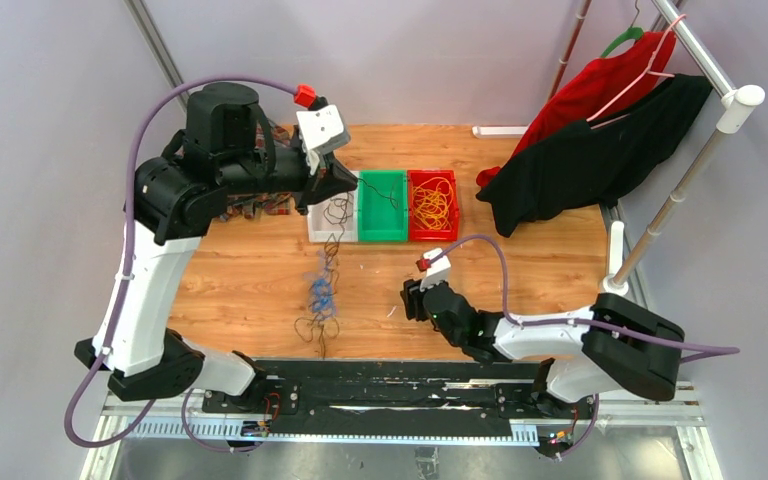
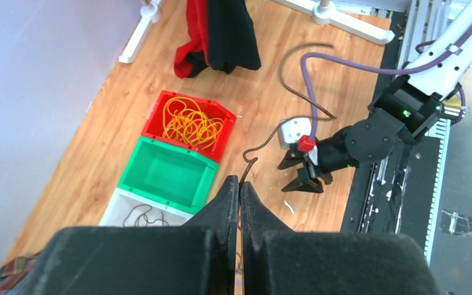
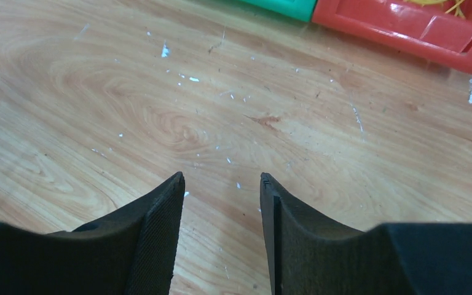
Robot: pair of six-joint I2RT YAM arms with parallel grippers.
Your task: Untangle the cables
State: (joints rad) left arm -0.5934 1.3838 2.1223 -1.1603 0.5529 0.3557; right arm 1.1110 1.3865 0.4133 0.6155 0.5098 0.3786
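Observation:
My left gripper [image 1: 348, 183] is raised above the white bin [image 1: 316, 226] and shut on a thin black cable [image 2: 249, 161], whose end curls out past its fingertips [image 2: 239, 184]. The cable hangs down to a tangle of blue cable [image 1: 320, 293] and black cable [image 1: 317, 328] on the table. Another black cable [image 2: 142, 216] lies in the white bin [image 2: 114, 209]. Yellow cables [image 1: 431, 203] fill the red bin [image 1: 411, 178]. My right gripper [image 1: 407, 300] is open and empty, low over bare wood [image 3: 221, 178], to the right of the tangle.
A green bin [image 1: 363, 210] stands between the white and red bins. Red and black clothes [image 1: 590, 145] hang from a rack [image 1: 695, 165] at the back right. A plaid cloth [image 1: 250, 207] lies under the left arm. The right arm's purple cable [image 1: 500, 270] arcs over the table.

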